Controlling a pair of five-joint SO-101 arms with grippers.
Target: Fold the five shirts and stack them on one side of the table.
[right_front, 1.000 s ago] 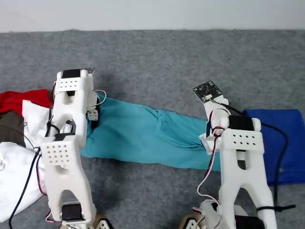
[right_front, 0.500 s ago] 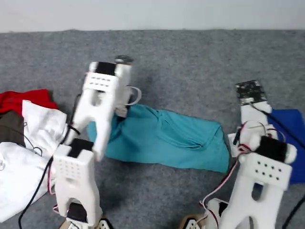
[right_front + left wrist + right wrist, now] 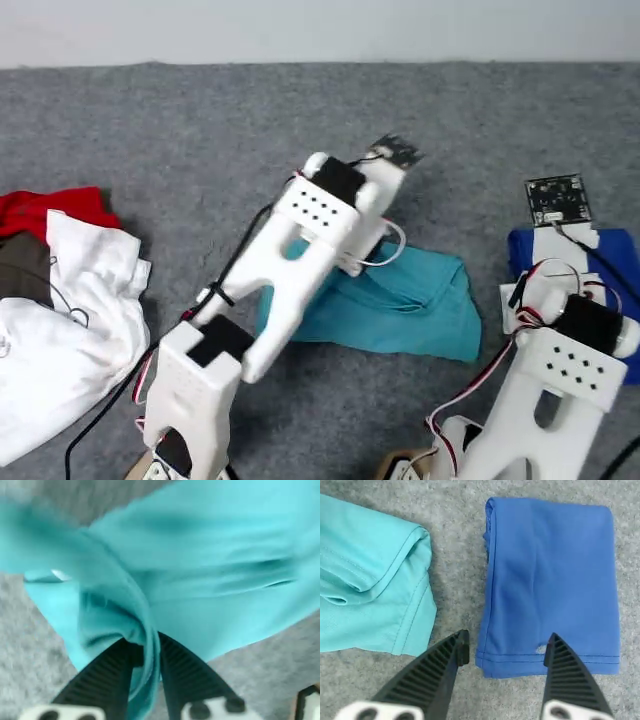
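Left gripper (image 3: pixel 146 644), pinching a fold of the teal shirt (image 3: pixel 425 300) at table centre, is dragging it farther rightward over itself; right gripper (image 3: pixel 507 637) is hovering wide open over the folded blue shirt (image 3: pixel 555 575).

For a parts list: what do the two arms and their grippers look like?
Both the left arm and right arm are white plastic shells with grids of small holes, black motors, and red, white and black cables. The left gripper and right gripper have black ribbed fingers.
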